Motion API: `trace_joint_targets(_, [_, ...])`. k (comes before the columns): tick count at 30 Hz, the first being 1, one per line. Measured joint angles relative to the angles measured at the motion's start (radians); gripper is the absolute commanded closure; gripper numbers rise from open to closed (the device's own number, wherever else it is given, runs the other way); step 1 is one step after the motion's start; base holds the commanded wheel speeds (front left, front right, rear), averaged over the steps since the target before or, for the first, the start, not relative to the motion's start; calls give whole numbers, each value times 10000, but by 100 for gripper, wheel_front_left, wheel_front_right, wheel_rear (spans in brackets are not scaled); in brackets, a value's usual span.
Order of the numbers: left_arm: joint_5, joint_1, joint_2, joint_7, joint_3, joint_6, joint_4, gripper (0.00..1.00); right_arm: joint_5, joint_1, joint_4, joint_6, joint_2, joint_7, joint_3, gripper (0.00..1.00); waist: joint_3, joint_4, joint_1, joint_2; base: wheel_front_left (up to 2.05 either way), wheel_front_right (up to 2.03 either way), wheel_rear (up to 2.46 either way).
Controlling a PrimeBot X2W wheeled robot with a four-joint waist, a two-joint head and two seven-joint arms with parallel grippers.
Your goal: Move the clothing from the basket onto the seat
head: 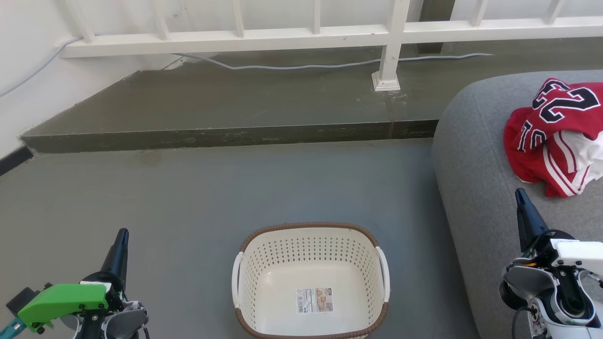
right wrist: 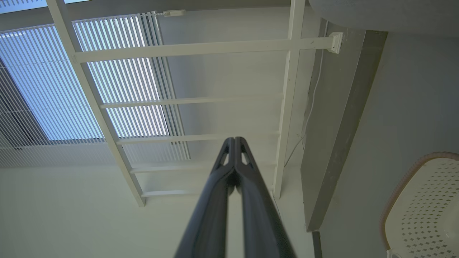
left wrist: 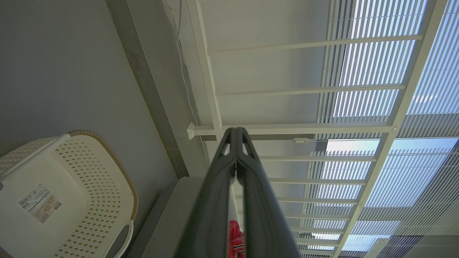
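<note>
Jaws, both grippers: pressed together, nothing held.

Left gripper: low at the left, above the floor, near the basket but apart from it.

Right gripper: low at the right, seen against the near part of the seat, short of the clothing and not touching it.

Basket: stood upright on the floor between the grippers. It held nothing but the label on its bottom.

Clothing: a red heap lay on the seat, striped and numbered jersey uppermost, well apart from the basket. Its right side ran past the picture's edge.

Seat: grey, just to the right of the basket.

Task status, as judged: the transfer looked complete. No garment was in the basket or on the visible floor, and nothing evident was left to move.
</note>
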Motion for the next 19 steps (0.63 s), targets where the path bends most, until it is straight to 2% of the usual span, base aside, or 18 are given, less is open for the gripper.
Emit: trace_joint_targets(19, [0,0,-6,2,36,0,-4,100,0,0,-8,0,4,2,-10,100,1,0,0,0,0,0,0])
